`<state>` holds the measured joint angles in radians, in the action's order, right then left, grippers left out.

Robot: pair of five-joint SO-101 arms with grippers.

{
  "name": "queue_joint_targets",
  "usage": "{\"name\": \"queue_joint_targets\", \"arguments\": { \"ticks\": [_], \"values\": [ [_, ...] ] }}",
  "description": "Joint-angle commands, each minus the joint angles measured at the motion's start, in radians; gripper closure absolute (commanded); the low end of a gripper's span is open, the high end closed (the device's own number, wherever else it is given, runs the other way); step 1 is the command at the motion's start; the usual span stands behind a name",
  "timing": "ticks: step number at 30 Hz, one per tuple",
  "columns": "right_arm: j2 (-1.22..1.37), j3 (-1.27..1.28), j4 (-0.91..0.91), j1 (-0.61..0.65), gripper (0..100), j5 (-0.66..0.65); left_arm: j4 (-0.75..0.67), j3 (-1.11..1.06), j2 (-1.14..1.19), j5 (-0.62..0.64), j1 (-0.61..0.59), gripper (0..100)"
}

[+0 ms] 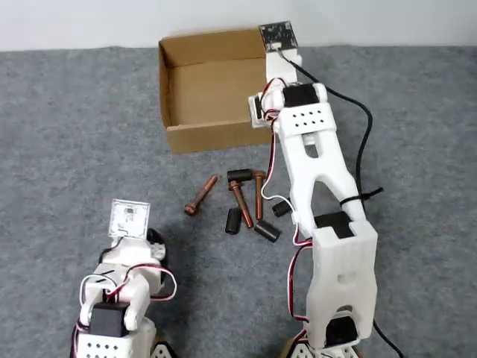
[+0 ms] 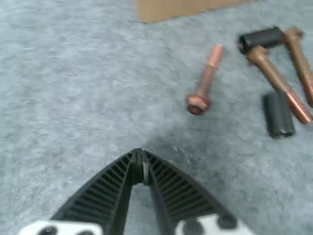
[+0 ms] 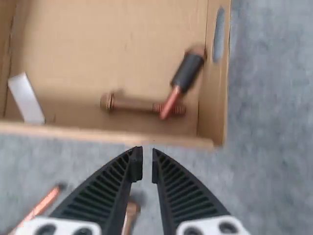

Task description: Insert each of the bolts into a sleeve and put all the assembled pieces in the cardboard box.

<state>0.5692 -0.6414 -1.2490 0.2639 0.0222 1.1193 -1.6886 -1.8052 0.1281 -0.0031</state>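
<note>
The cardboard box (image 1: pixel 173 89) stands at the back of the table. Inside it lie a bare copper bolt (image 3: pixel 139 105) and a bolt in a black sleeve (image 3: pixel 186 73), close to the box's right wall. My right gripper (image 3: pixel 146 164) hangs over the box's front wall, slightly open, holding nothing. In front of the box lie a lone bolt (image 1: pixel 201 195), two more bolts (image 1: pixel 240 200) (image 1: pixel 258 194) and several black sleeves (image 1: pixel 238 176) (image 1: pixel 233 220) (image 1: pixel 267 231). My left gripper (image 2: pixel 142 164) is shut and empty above the carpet, short of the lone bolt (image 2: pixel 205 81).
Grey carpet (image 1: pixel 74 149) covers the table. The right arm (image 1: pixel 320 186) stretches from the front edge past the right side of the loose parts up to the box. A white label (image 3: pixel 24 98) sticks to the box's inner wall.
</note>
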Motion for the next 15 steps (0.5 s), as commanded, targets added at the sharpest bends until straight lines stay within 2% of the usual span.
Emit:
{"name": "queue_joint_targets", "arguments": {
  "ticks": [1,4,12,15],
  "values": [
    [-0.085,-0.058,-0.130,0.008,98.0,-0.002,-0.032,0.004,-0.002,-0.003,-0.028,99],
    [-0.094,-0.058,-0.243,0.008,98.0,0.006,-0.032,0.004,-0.002,-0.003,-0.029,99],
    [-0.097,-0.060,-0.526,0.021,97.8,0.252,-0.032,0.004,-0.002,-0.003,-0.034,99],
    [-0.101,-0.054,-0.549,0.027,97.8,0.338,-0.032,0.004,-0.002,-0.003,-0.034,99]
  ]
}}
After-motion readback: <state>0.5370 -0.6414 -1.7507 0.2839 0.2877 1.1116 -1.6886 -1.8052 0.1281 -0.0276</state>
